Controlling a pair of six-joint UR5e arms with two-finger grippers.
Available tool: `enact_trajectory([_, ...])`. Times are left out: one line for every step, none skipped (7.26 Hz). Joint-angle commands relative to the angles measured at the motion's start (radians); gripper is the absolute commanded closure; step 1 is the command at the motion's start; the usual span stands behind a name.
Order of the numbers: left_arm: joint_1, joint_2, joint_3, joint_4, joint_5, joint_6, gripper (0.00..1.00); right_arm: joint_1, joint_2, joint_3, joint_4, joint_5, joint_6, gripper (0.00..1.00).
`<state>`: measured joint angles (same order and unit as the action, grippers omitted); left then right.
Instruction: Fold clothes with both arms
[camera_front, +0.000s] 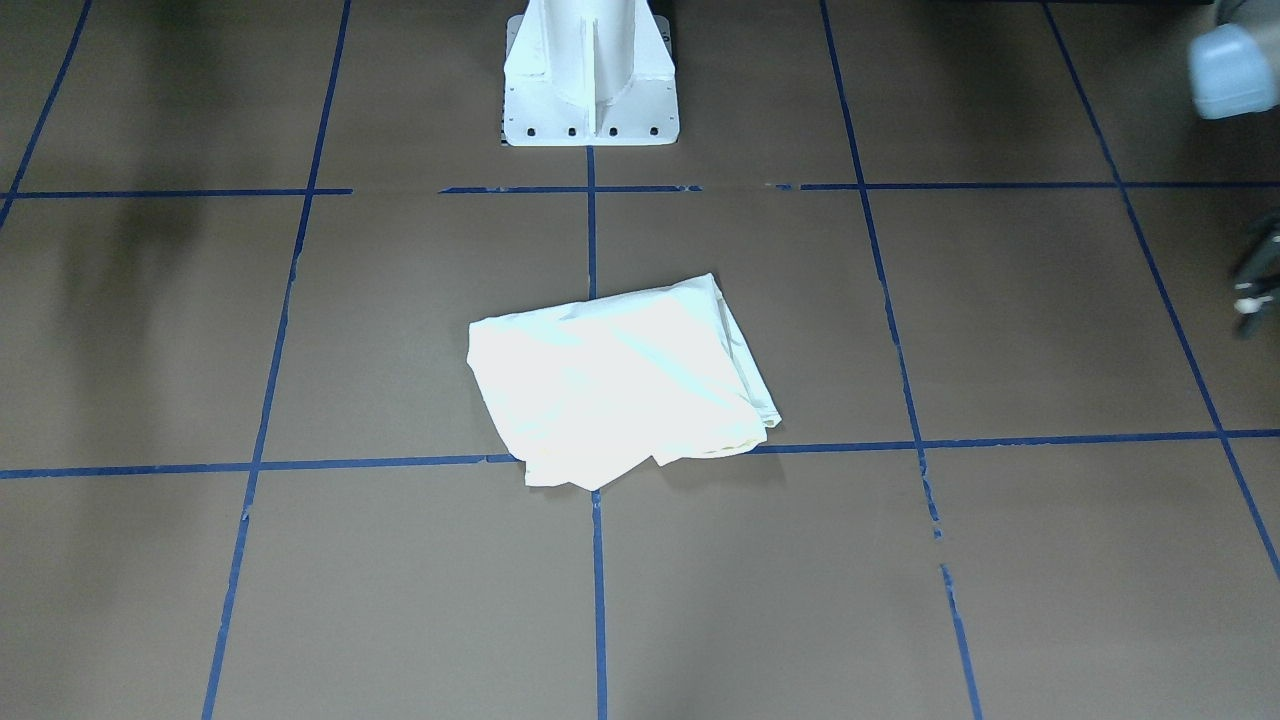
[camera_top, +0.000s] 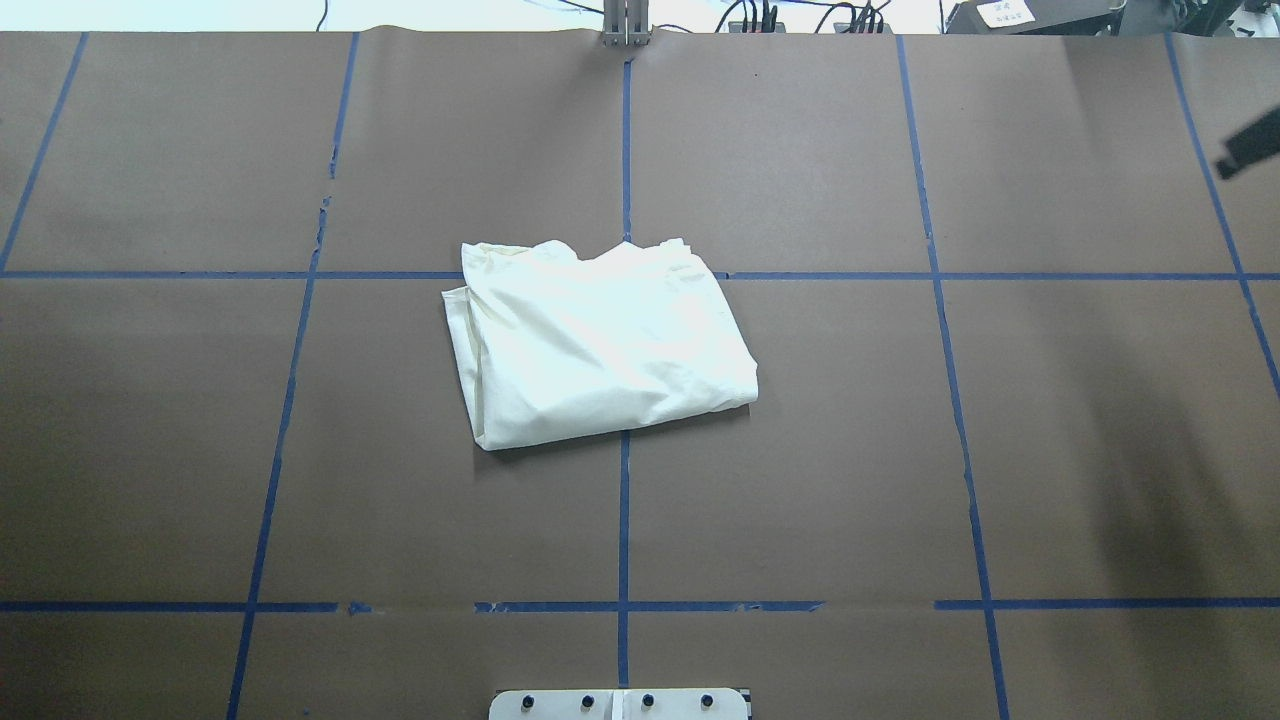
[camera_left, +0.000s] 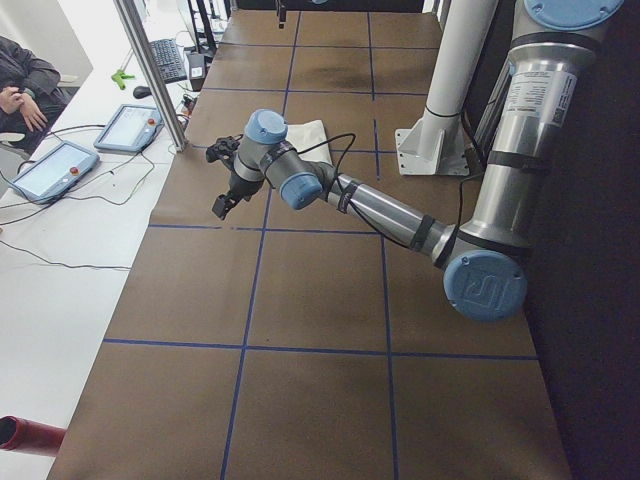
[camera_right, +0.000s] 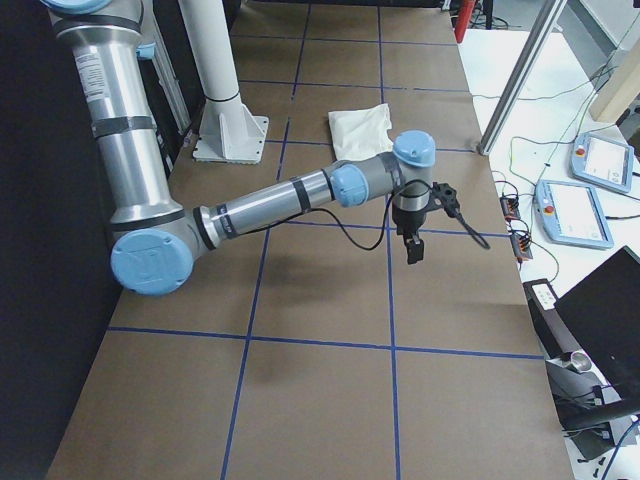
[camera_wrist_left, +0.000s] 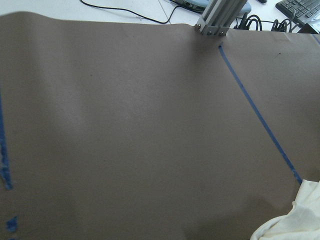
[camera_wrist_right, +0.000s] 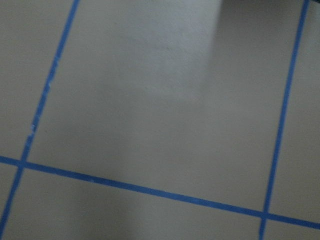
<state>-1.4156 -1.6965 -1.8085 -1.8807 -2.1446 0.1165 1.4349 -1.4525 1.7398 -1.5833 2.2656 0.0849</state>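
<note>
1. Straight out in front of the white pedestal base (camera_front: 590, 90), on the brown table (camera_top: 900, 450), lies the cream T-shirt (camera_top: 600, 345). It sits astride the blue tape line (camera_top: 624, 520) that runs out from the pedestal's middle, with a little more cloth on the pedestal's left side than on its right.
2. It is a compact, roughly rectangular packet, plain side up, with no print showing. The edge toward the pedestal's left shows stacked layers. The edge nearest the pedestal is fairly straight, and the edge farthest from it is lumpy, with a flap poking out.
3. My judgement is that the folding is all but finished. At most, squaring the ragged far edge or one more halving is left, and neither looks begun.
4. Far out on the pedestal's left, the left arm (camera_left: 380, 212) holds the left gripper (camera_left: 221, 203) above bare table, well apart from the shirt. Nothing hangs from it. Its jaws stand wide open. Its wrist camera shows no fingers, only a corner of the shirt.
5. Far out on the pedestal's right, the right arm (camera_right: 290, 195) carries the right gripper (camera_right: 413, 248) pointing down over bare table. It is likewise well apart from the shirt, with nothing visible in it, and its jaws stand wide open.
</note>
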Motion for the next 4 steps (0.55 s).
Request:
enact_trajectory([-0.149,0.047,0.015,0.165,-0.118,0.132,0.00,0.210,-0.223,-0.003,-0.006,0.109,-0.134,0.00])
enact_trajectory([-0.149,0.091,0.029,0.225,-0.118,0.131,0.00,0.220,-0.303,0.003,-0.003,0.074,-0.134,0.00])
enact_trajectory([-0.176,0.101,0.078,0.289,-0.127,0.135,0.00,0.238,-0.348,0.010,0.005,-0.001,-0.137,0.00])
enact_trajectory([-0.206,0.106,0.080,0.334,-0.138,0.134,0.00,0.237,-0.347,0.013,0.000,-0.006,-0.136,0.00])
